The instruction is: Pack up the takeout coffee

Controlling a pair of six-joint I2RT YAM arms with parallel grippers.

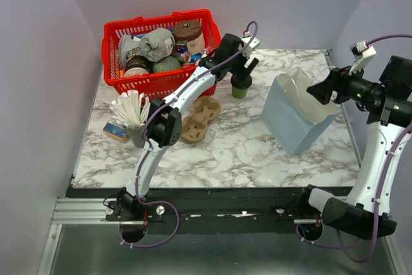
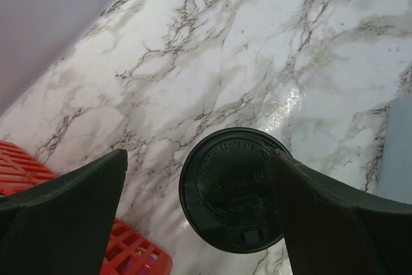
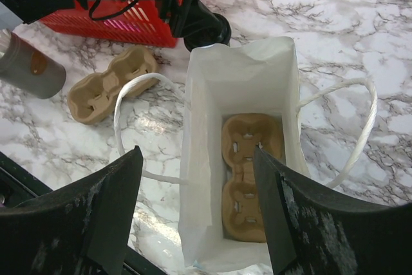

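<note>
- The takeout coffee [image 1: 241, 89], with its black lid [image 2: 232, 188] on, stands on the worktop [image 1: 244, 152] near the far edge, just beside the right end of the red basket [image 1: 161, 49].
- The left gripper [image 1: 243, 72] hangs over the cup with its jaws spread wide, one on each side of the lid. It holds nothing, though one finger looks very close to the rim.
- The paper bag [image 1: 293, 120] stands open toward the worktop's right edge, with a cup carrier [image 3: 248, 172] lying flat in its bottom.
- The right gripper [image 1: 320, 91] is at the bag's mouth, jaws well apart and grasping nothing. Whether a finger touches the paper cannot be told.
- A second carrier [image 1: 199, 119] lies mid-worktop.
- Progress, as a judgement: the coffee is lidded and the bag is ready. Gripping the cup, lifting it and seating it in the bagged carrier are left to do.
</note>
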